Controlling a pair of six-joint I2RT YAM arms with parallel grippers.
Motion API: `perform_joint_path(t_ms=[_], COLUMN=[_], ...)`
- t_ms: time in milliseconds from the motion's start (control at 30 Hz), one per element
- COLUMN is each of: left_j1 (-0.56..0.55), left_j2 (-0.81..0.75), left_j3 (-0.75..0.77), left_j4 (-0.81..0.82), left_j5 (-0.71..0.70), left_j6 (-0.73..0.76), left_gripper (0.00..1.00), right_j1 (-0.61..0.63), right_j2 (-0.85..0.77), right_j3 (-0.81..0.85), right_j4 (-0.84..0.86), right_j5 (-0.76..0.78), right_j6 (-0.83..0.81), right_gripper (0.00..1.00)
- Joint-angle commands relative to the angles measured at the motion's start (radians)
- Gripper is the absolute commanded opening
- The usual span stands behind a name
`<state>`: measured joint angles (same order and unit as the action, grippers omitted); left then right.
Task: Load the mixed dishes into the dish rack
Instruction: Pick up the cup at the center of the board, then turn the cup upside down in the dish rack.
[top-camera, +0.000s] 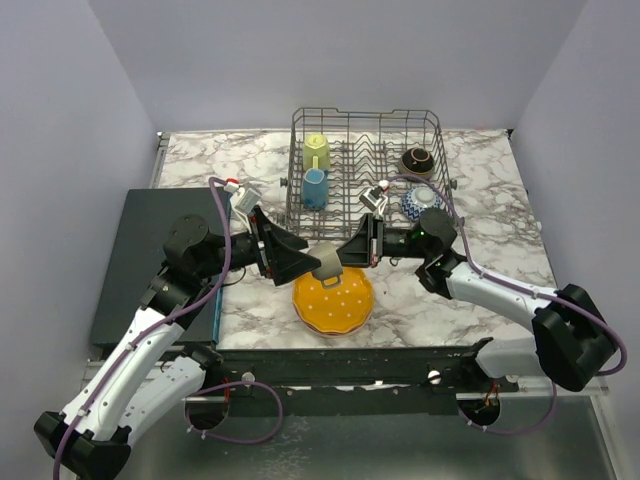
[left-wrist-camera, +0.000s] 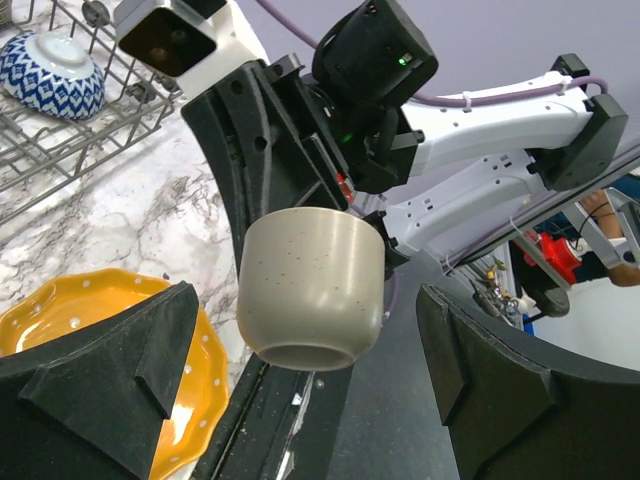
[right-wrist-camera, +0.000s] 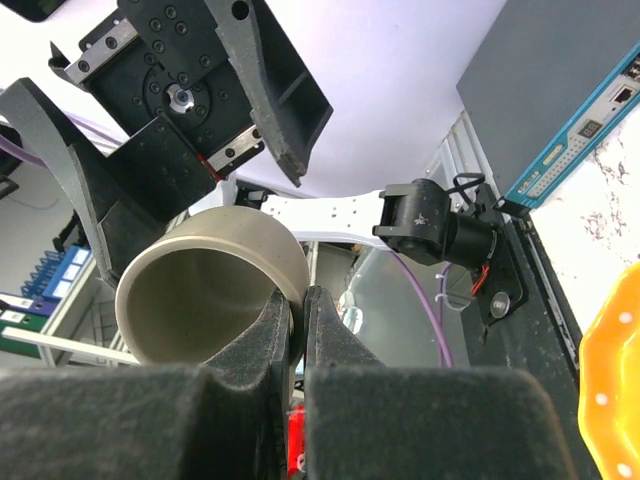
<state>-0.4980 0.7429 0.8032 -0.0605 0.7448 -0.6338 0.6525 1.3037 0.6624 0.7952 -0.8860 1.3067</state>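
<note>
Top external view: grey mug (top-camera: 327, 262) at frame centre, over the upper edge of the orange plate (top-camera: 335, 305) on the tabletop (top-camera: 500, 235).
Right jaws: right gripper (right-wrist-camera: 300, 300) pinching the mug's rim.
Left jaws: left gripper (top-camera: 308, 264) spread wide, flanking the mug, not touching.
Rack: dish rack (top-camera: 365, 113) upper centre, holding yellow mug (top-camera: 317, 152), blue mug (top-camera: 315, 188), brown bowl (top-camera: 417, 160), patterned bowl (top-camera: 422, 203).

Lighting: bright, even, diffuse from above; faint soft shadows on the marble surface (top-camera: 510, 215). Wrist views: nearest foreground slightly blurred.
</note>
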Motion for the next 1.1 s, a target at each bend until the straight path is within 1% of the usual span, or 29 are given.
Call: perform_joint_path(t_ms=[0, 300, 633, 833, 1067], left_j1=[-0.002, -0.002, -0.002, -0.002, -0.002], left_j2=[-0.008, -0.014, -0.021, -0.026, -0.024], left_j3=[0.024, 0.026, 0.014, 0.007, 0.007], left_j4=[0.056, 0.056, 0.056, 0.056, 0.056], left_j5=[0.054, 0.059, 0.060, 0.062, 0.075], left_j6=[-0.010, 0.015, 0.040, 0.054, 0.091], left_gripper=[0.99, 0.99, 0.99, 0.99, 0.90], right_j1=[-0.004, 0.007, 0.024, 0.028, 0.031], right_j2=[0.018, 0.061, 0.058, 0.048, 0.046], right_j3=[0.019, 0.032, 0.032, 0.028, 0.020], right_j4=[0.080, 0.130, 0.116, 0.079, 0.077], right_j5=[-0.008, 0.026, 0.109, 0.147, 0.169], right_j6=[0.074, 0.177, 0.232, 0.252, 0.291], right_gripper=[0.01, 0.01, 0.01, 0.01, 0.01])
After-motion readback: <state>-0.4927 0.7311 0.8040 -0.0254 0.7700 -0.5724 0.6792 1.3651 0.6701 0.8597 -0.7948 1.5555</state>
